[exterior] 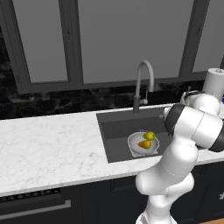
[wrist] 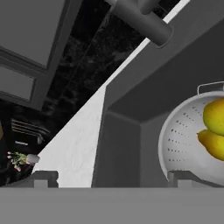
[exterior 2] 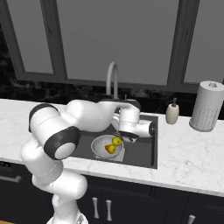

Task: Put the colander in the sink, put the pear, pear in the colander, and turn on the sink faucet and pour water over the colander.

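Hand (wrist: 111,177) is hanging wide open and empty over the sink (exterior: 114,127), colander (exterior: 143,143) with both pears (exterior: 147,140) sitting inside, risking bumping the faucet (exterior: 143,83) spout instead of its handle.

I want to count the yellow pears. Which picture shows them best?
The right base view: both pears sit whole and unblocked in the colander. The left base view shows both too, at about the same size. The hand view shows them large but cut off at its edge.
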You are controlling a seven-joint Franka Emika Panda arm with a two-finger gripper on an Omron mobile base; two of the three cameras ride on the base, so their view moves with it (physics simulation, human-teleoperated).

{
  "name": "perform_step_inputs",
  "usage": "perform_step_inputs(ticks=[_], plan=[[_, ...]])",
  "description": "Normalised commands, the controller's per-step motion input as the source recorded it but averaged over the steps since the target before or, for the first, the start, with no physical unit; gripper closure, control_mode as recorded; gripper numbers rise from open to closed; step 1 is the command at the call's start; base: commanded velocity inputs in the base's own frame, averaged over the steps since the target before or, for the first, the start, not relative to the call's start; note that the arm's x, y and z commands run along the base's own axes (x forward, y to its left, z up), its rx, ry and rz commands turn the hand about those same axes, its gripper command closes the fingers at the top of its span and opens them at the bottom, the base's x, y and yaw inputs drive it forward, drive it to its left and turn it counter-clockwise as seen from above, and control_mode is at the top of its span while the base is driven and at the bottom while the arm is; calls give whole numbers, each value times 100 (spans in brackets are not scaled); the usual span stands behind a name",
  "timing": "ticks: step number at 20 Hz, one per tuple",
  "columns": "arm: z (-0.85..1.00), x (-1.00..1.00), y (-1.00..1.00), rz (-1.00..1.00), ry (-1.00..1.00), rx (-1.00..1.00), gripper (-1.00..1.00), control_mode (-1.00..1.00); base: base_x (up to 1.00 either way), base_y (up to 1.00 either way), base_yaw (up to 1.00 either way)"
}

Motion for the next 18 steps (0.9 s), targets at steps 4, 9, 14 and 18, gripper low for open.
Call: perform_step_inputs(ticks=[4, 9, 14, 18], plan=[[30, 0, -37, -3, 0, 20, -100, -100, 0, 0, 0], [25, 0, -16, -12, 0, 32, -100, -100, 0, 0, 0], [30, 0, -6, -15, 14, 41, -100, -100, 0, 0, 0], [38, 0, -2, -17, 29, 40, -100, -100, 0, 0, 0]])
